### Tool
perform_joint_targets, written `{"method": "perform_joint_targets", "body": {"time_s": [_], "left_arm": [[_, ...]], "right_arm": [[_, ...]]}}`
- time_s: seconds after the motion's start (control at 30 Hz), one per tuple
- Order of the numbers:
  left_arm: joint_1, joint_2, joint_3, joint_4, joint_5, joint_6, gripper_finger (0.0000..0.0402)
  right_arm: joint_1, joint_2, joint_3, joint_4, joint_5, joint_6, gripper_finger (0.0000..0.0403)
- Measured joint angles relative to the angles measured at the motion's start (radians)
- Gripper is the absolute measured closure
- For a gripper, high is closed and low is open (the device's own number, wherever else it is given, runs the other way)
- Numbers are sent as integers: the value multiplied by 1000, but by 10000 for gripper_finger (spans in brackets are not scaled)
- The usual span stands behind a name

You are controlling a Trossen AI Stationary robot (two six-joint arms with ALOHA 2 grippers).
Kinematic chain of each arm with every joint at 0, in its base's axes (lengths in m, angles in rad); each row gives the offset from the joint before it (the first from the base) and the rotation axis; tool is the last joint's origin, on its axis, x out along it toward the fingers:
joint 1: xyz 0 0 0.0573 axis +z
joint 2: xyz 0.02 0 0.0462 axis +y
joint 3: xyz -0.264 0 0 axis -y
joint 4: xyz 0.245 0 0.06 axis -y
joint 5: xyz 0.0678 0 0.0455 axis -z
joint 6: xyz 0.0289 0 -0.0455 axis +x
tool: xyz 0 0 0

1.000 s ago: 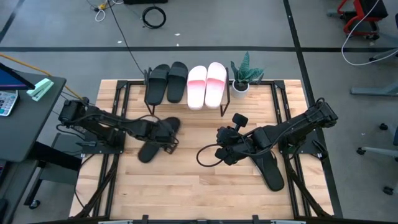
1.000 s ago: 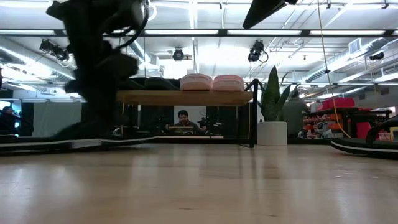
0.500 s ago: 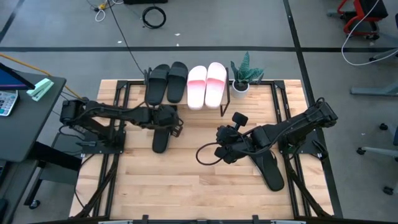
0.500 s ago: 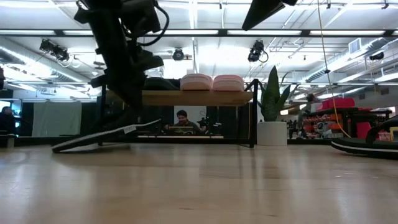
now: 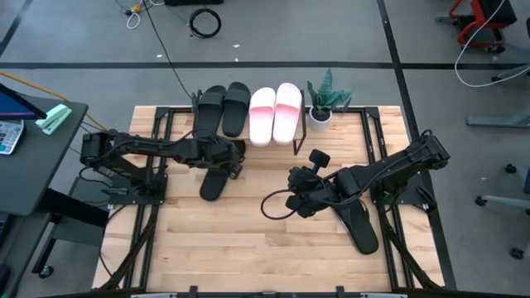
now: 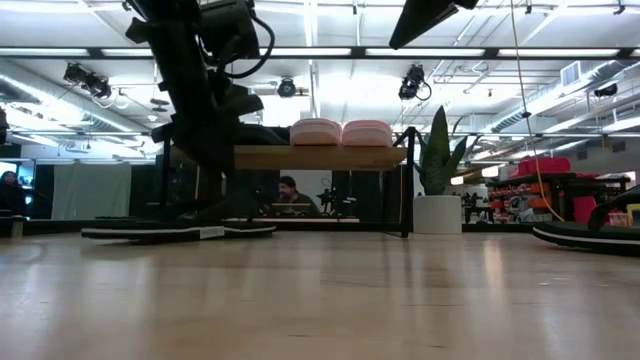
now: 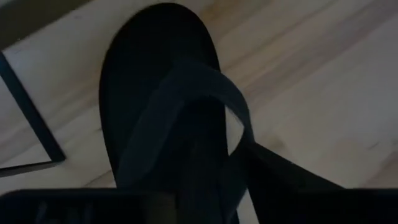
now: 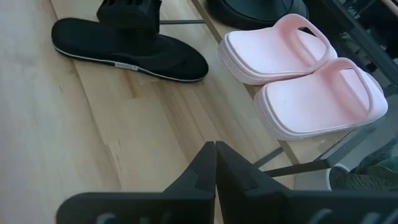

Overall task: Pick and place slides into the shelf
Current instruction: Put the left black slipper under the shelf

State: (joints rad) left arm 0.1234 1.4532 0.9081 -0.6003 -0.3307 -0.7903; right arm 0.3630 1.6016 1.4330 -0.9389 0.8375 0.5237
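Note:
A thin black sandal [image 5: 212, 180] lies flat on the table just in front of the shelf [image 6: 320, 157]; its whole sole rests on the wood [image 6: 180, 231]. My left gripper [image 5: 231, 160] stands right over its strap [image 7: 205, 81], open. Two black slides [image 5: 222, 109] and two pale pink slides [image 5: 275, 112] sit side by side on the shelf's top board. My right gripper [image 5: 296, 187] waits shut near the table's middle. A second thin black sandal [image 5: 358, 223] lies partly under the right arm. My left gripper opens above the thin sandal, at its strap [image 7: 239, 118], which arches up between the fingers. I cannot tell whether the fingers touch the strap. The sandal lies flat on the table.
A potted plant [image 5: 325, 99] stands at the shelf's right end. A black cable loops in the air by the right gripper [image 5: 273, 207]. Bare wood stretches along the near half of the table [image 5: 248, 248]. A person sits beyond the table [image 6: 290, 190].
My left gripper has carried the thin sandal from the table's middle toward the far edge, up to the shelf's front. The sandal has turned from slanting to pointing at the shelf. Half a second ago one end was raised; now it lies flat on the table.

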Motion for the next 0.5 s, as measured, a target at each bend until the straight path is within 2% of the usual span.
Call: {"method": "perform_joint_targets", "body": {"time_s": [0.1, 0.23, 0.37, 0.5], "left_arm": [[-11, -2, 0, -1, 25, 4, 253], [-35, -11, 11, -32, 140, 76, 258], [-90, -21, 36, -172, 196, 118, 306], [-153, -21, 38, -314, 183, 45, 380]], "right_arm": [[0, 0, 0, 0, 0, 0, 396], [0, 0, 0, 0, 0, 1, 396], [0, 0, 0, -9, -1, 19, 395], [0, 0, 0, -12, -1, 27, 397]]}}
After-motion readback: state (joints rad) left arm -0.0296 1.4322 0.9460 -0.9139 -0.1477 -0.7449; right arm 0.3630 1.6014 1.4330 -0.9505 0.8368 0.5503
